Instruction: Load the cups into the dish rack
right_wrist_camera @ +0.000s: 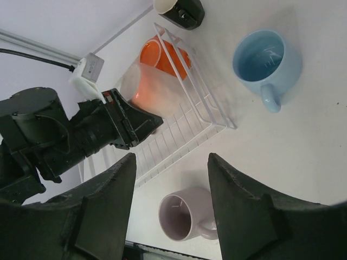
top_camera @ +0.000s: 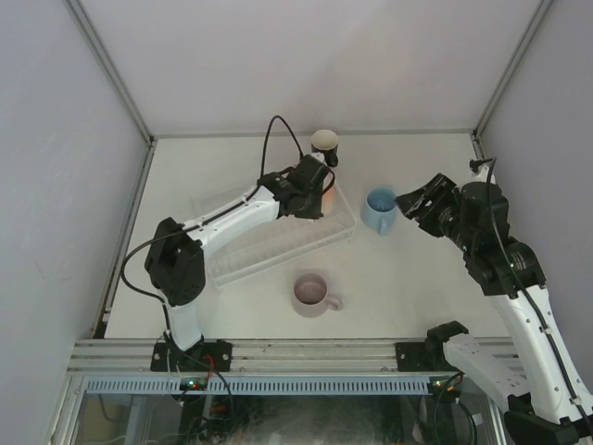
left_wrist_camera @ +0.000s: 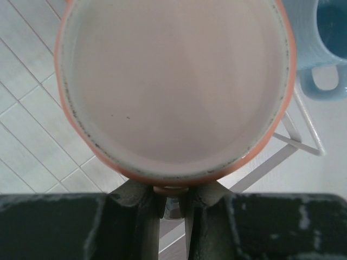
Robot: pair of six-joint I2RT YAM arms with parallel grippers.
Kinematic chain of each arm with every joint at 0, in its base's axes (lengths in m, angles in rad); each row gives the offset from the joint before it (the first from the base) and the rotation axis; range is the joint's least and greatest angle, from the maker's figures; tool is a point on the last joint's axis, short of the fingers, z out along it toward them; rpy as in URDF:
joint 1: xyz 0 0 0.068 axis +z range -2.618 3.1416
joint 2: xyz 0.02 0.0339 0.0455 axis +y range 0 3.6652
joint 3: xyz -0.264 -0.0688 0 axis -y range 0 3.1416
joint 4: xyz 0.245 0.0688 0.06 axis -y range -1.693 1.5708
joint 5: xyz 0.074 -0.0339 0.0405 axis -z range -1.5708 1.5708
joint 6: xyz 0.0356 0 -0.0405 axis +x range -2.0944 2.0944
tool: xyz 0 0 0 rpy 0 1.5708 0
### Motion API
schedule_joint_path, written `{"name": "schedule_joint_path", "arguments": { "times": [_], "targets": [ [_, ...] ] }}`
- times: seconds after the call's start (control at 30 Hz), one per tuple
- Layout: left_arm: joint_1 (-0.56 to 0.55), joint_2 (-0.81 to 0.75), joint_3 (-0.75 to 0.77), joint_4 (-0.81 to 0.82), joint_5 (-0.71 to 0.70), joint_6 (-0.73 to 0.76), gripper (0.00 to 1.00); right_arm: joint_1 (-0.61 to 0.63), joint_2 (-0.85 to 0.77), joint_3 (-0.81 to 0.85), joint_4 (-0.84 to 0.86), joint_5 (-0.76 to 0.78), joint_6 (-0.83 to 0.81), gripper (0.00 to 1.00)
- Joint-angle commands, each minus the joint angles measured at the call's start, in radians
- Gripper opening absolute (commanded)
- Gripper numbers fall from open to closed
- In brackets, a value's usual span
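On the near side of the dish rack point(top_camera: 243, 252), closest to the arm bases, the lilac-pink mug point(top_camera: 312, 294) is seen upright on the table point(top_camera: 408, 287), touched by neither arm. It could be clipped and sent sliding if the left arm were drawn back low across the rack's near edge.

Over the rack's far right corner, the pale peach mug point(left_wrist_camera: 173, 86) is held by the left gripper point(left_wrist_camera: 171, 197), its fingers clenched on the mug's near side, seemingly on the handle. Whether the base is seated on the rack floor cannot be told. If it were released above the floor or astride a rib, the mug could drop or tip. So narrow a hold could also let it swing. Because the rack's end wire lies close by, the mug might be set on that wire and toppled outward.

Just right of the rack, the light blue mug point(top_camera: 379, 209) stands upright. The right gripper point(right_wrist_camera: 172, 179) is poised to its right with fingers spread and nothing held. An off-centre approach could shove this mug against the rack's end, and the two arms could be brought into collision at the same corner.

Just beyond that corner lies the black mug point(top_camera: 325, 144), which could be knocked by the left wrist. A fifth mug, bright orange, is in the rack behind the held one.
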Motion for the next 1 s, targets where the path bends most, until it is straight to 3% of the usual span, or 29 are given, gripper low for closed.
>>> {"name": "schedule_joint_path", "arguments": {
  "times": [0.0, 0.9, 0.97],
  "targets": [
    [-0.015, 0.004, 0.068, 0.06, -0.046, 0.03, 0.0, -0.013, -0.007, 0.035, 0.016, -0.015, -0.027, 0.55],
    [-0.018, 0.166, 0.042, 0.157, -0.016, 0.049, 0.0, -0.034, 0.0, 0.029, -0.01, -0.016, -0.045, 0.55],
    [-0.018, 0.173, 0.043, 0.152, -0.013, 0.039, 0.08, -0.034, 0.002, 0.03, -0.012, -0.019, -0.048, 0.56]
  ]
}}
